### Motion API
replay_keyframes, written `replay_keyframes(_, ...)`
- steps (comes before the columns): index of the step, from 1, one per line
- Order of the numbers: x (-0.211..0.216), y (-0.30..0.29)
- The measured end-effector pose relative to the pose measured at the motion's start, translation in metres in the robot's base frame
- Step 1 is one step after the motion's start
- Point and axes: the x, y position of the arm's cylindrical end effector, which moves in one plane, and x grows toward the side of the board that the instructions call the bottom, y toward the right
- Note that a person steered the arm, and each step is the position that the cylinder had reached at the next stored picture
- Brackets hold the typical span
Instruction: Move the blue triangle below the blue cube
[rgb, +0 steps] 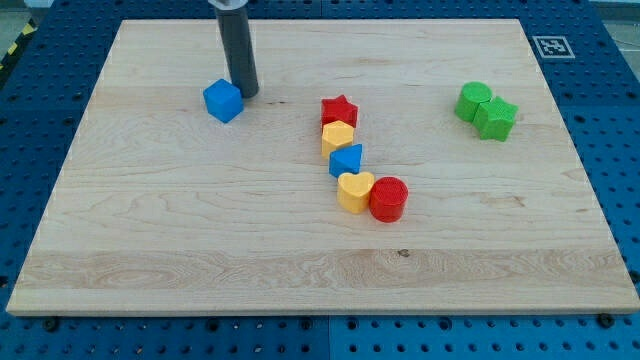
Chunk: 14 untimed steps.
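The blue cube (223, 100) sits on the wooden board at the upper left. My tip (246, 93) touches the board just to the cube's right, almost against it. The blue triangle (346, 160) lies near the board's middle, in a tight chain of blocks, well to the right of and below the cube. It is wedged between a yellow block (338, 136) above it and a yellow heart (355, 191) below it.
A red star (340, 110) tops the chain and a red cylinder (389, 198) ends it beside the yellow heart. Two green blocks (486, 110) sit together at the upper right. The wooden board (200, 250) lies on a blue perforated table.
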Motion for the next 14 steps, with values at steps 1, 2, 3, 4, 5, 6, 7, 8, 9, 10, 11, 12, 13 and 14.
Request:
replay_keyframes(1,-0.004,0.033)
replay_keyframes(2,0.001,0.062)
replay_keyframes(3,0.000,0.086)
replay_keyframes(4,0.000,0.127)
replay_keyframes(5,0.013,0.157)
replay_keyframes(6,0.040,0.178)
replay_keyframes(7,0.072,0.179)
replay_keyframes(8,0.087,0.179)
replay_keyframes(9,0.105,0.178)
replay_keyframes(10,0.106,0.155)
replay_keyframes(11,0.127,0.161)
replay_keyframes(12,0.135,0.181)
replay_keyframes(13,0.137,0.136)
replay_keyframes(14,0.137,0.125)
